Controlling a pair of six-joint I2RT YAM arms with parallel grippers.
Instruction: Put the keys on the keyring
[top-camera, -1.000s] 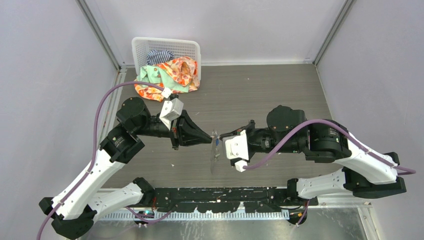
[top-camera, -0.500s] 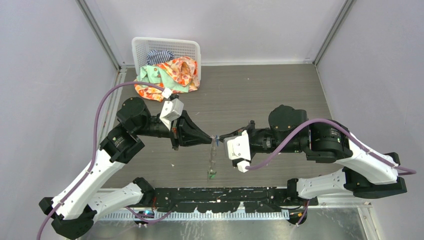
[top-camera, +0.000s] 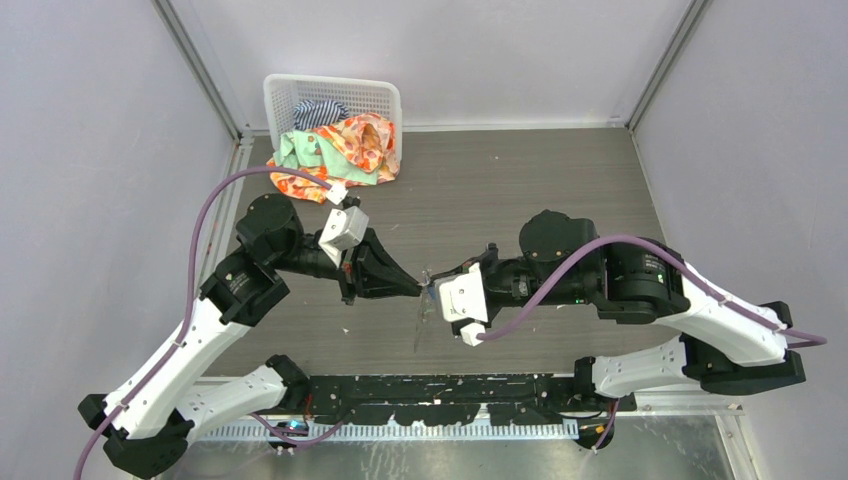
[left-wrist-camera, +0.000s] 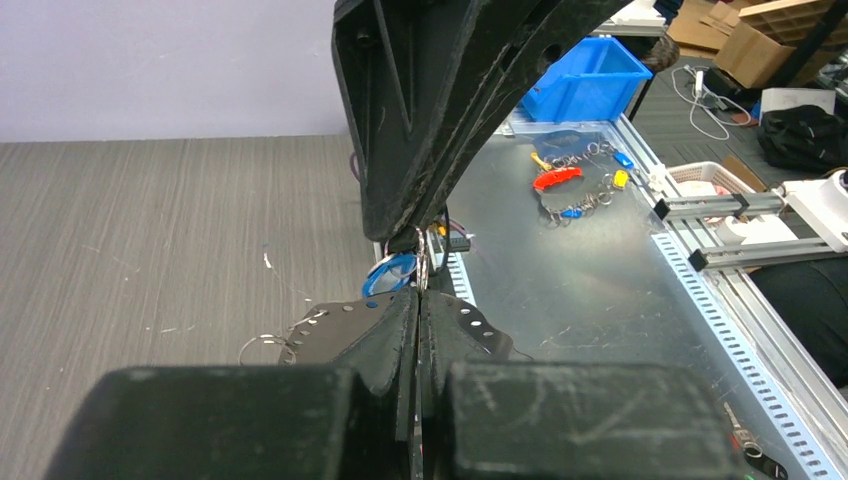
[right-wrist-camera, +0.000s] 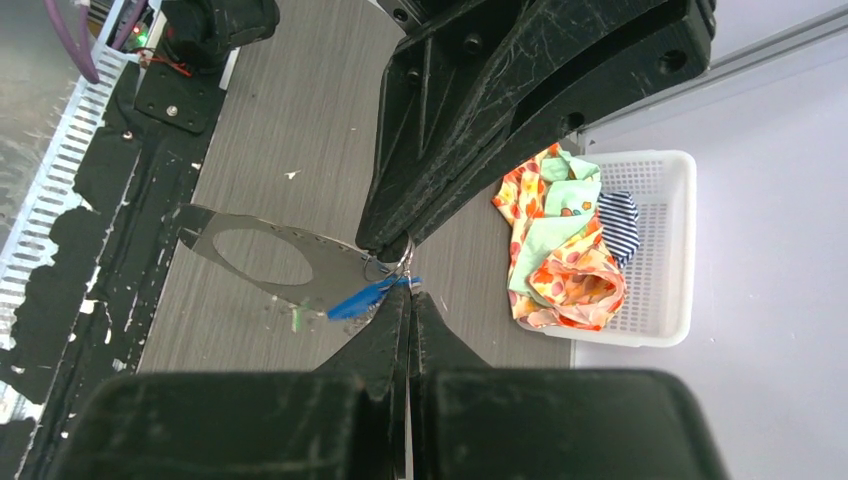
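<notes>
The keyring (right-wrist-camera: 335, 268) is hanging in the air above the table (top-camera: 520, 180), just in front of the arm bases, caught between the two fingertips that are meeting there. The blue key (right-wrist-camera: 362, 298) is lying against its upper end, and the green key (right-wrist-camera: 297, 318) is dangling lower, blurred. The left end effector (top-camera: 415, 287) is clenching the keyring's top. The right end effector (top-camera: 432, 291) is clamping tight too, tip to tip with the left, the blue key touching its fingertips; whether it is gripping key or wire cannot be told. A white basket (top-camera: 285, 92) is holding bright cloths (top-camera: 345, 145) at the table's far left corner.
</notes>
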